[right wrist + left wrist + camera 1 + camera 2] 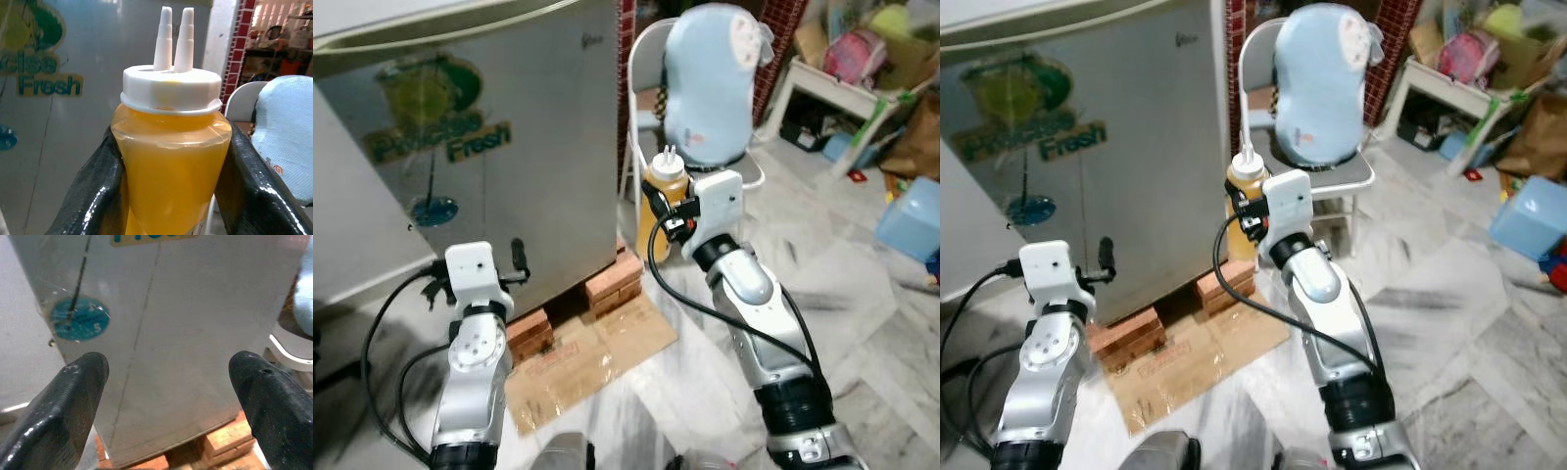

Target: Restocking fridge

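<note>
Early yet: my right gripper (668, 208) fingers grip the yellow twin-nozzle sauce bottle (171, 161), upright beside the closed fridge (509, 147); left gripper (166, 396) fingers spread, empty; door unopened, stocking undone

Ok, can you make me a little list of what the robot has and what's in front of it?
right gripper: shut on a bottle of yellow sauce, held upright
bottle top: white cap with two spouts
left gripper: open, holding nothing, pointed at the fridge
fridge: grey, door closed, with a green sticker that ends in "Fresh"
under the fridge: bricks on flattened cardboard
behind the bottle: white chair with a pale blue bundle on it
floor: light marble
</note>
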Tool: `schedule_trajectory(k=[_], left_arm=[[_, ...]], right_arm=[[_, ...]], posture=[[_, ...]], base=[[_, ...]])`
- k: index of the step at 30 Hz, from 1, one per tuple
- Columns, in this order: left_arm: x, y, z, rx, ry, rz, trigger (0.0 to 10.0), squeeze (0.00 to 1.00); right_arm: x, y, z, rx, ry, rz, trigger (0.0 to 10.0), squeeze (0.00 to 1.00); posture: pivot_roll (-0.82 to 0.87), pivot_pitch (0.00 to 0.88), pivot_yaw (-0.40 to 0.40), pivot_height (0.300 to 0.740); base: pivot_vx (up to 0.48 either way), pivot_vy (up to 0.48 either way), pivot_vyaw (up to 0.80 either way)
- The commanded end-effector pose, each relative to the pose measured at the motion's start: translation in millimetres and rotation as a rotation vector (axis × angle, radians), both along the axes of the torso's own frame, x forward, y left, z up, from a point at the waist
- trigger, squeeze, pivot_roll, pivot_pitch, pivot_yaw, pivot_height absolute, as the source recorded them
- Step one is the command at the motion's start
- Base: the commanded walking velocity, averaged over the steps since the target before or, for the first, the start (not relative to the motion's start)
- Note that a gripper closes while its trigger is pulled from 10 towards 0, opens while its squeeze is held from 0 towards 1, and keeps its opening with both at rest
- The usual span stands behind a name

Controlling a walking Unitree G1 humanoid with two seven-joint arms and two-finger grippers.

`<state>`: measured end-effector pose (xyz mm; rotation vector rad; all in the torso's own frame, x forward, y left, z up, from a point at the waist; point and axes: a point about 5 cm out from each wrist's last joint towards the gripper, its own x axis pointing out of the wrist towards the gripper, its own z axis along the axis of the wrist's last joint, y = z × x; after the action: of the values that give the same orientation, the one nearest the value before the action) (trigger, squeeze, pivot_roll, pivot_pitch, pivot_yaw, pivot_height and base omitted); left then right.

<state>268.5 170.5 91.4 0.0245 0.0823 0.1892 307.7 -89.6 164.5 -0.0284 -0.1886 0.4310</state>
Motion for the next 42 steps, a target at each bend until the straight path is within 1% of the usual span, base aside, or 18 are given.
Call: schedule_trajectory(k=[1, 5, 12, 17, 21, 31, 34, 37, 41, 42], left_arm=[[0.4, 1.7, -0.4, 0.009, 0.006, 0.009, 10.0, 0.00], [0.0, 2.9, -3.7, 0.009, 0.028, 0.022, 10.0, 0.00], [0.2, 3.5, -4.2, 0.006, 0.032, 0.019, 10.0, 0.00], [-0.8, 4.5, -5.8, -0.048, 0.043, -0.009, 10.0, 0.00], [-0.5, 4.2, -4.8, -0.062, 0.039, -0.023, 10.0, 0.00], [-0.4, 2.2, -4.8, -0.067, 0.041, -0.042, 10.0, 0.00], [-0.1, 2.4, -4.5, -0.063, 0.039, -0.043, 10.0, 0.00], [0.0, 4.3, -5.9, -0.060, 0.052, -0.027, 10.0, 0.00], [-0.3, 2.4, -3.7, -0.055, 0.031, -0.041, 10.0, 0.00], [-0.6, 0.5, -1.0, -0.054, 0.010, -0.053, 10.0, 0.00]], right_arm=[[0.5, 0.6, 6.7, 0.015, -0.028, 0.002, 10.0, 0.00], [0.9, 1.8, 6.6, 0.011, -0.029, 0.008, 10.0, 0.00], [2.5, 0.5, 6.6, 0.004, -0.030, 0.009, 10.0, 0.00], [3.4, -3.3, 3.8, 0.007, -0.020, -0.015, 10.0, 0.00], [3.5, -8.0, 0.4, 0.016, -0.005, -0.038, 10.0, 0.00], [4.4, -8.5, -0.4, 0.012, -0.002, -0.050, 10.0, 0.00], [5.1, -9.6, -0.8, 0.007, -0.001, -0.054, 10.0, 0.00], [7.0, -11.0, -2.9, -0.020, -0.002, -0.073, 10.0, 0.00], [7.0, -9.8, -3.2, -0.012, 0.004, -0.071, 10.0, 0.00], [6.7, -9.3, -3.0, -0.012, 0.002, -0.069, 10.0, 0.00]], posture=[[0.01, 0.065, -0.030, 0.740], [0.02, 0.064, -0.033, 0.740], [0.02, 0.062, -0.037, 0.740], [0.02, 0.059, -0.037, 0.740], [0.02, 0.060, -0.035, 0.740], [0.02, 0.060, -0.035, 0.740], [0.02, 0.058, -0.036, 0.740], [0.02, 0.059, -0.036, 0.740], [0.02, 0.062, -0.037, 0.740], [0.02, 0.067, -0.038, 0.740]], base=[[0.000, 0.000, 0.80], [0.000, 0.000, 0.80], [0.000, 0.000, 0.80], [0.000, 0.058, 0.00], [0.000, 0.450, 0.00], [0.000, 0.480, 0.00], [0.000, 0.480, 0.00], [0.000, 0.480, 0.00], [0.000, 0.480, -0.28], [0.000, 0.431, -0.52]])
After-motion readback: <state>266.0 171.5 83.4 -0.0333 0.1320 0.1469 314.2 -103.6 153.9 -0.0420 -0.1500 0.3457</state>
